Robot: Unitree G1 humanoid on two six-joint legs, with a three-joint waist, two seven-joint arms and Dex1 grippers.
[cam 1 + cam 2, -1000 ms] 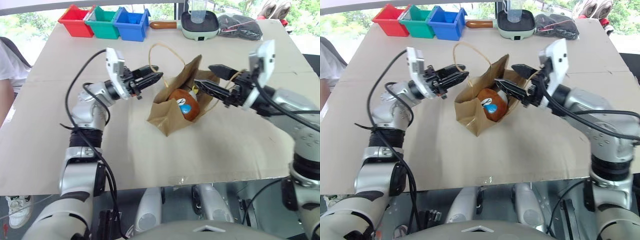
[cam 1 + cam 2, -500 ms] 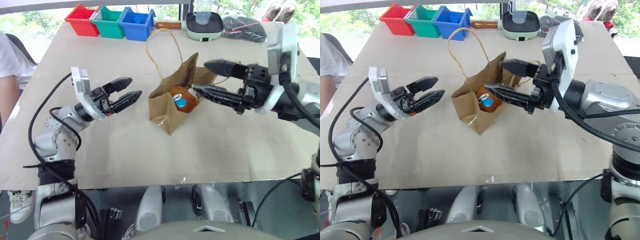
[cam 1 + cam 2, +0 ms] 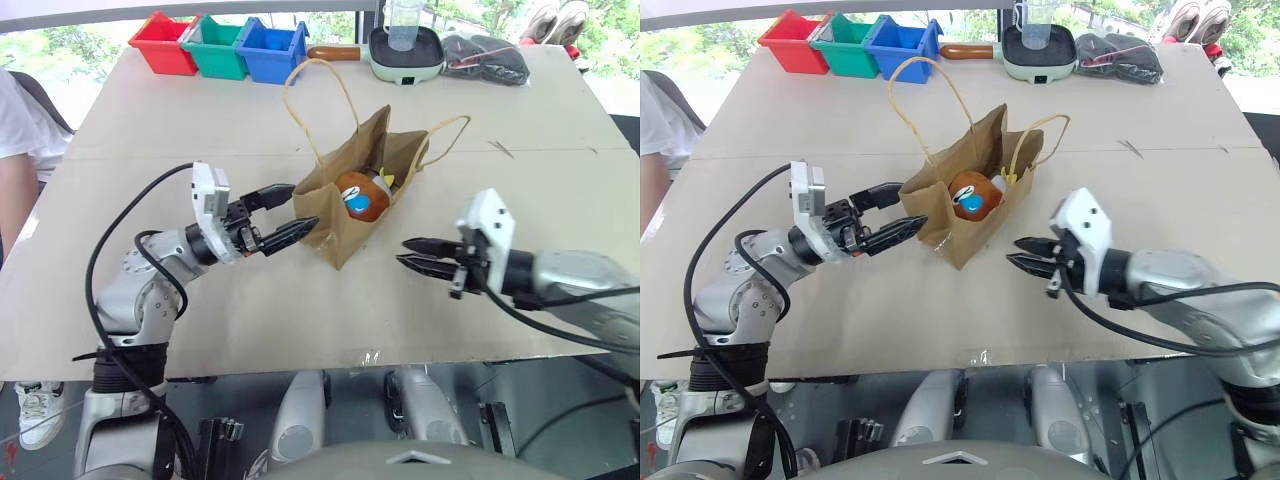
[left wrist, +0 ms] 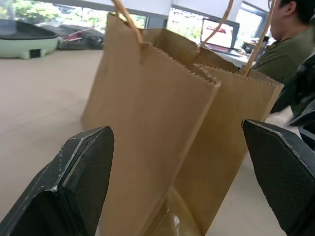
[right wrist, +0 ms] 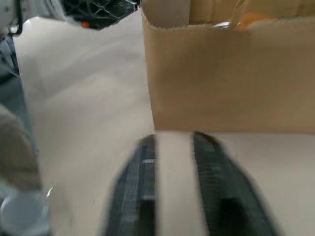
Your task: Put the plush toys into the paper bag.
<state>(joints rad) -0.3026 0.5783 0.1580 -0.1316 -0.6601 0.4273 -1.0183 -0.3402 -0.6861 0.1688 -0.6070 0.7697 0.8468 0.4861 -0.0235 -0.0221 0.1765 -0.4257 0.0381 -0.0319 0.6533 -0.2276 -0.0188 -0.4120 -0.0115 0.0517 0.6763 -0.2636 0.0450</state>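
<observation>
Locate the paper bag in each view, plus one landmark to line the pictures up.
Left eye view: paper bag standing at table centre, the brown plush toy in its mouth.
Right eye view: same bag, slightly left of centre.
Left wrist view: bag up close between the open left gripper's fingers.
Right wrist view: bag wall beyond the right gripper's fingers.
Shared landmark: the bag's serrated top edge.

The right gripper has dropped away from the bag to hang low over the table — fingers drawn nearly together — while the left gripper, spread wider, now sits beside the bag's corner.
</observation>
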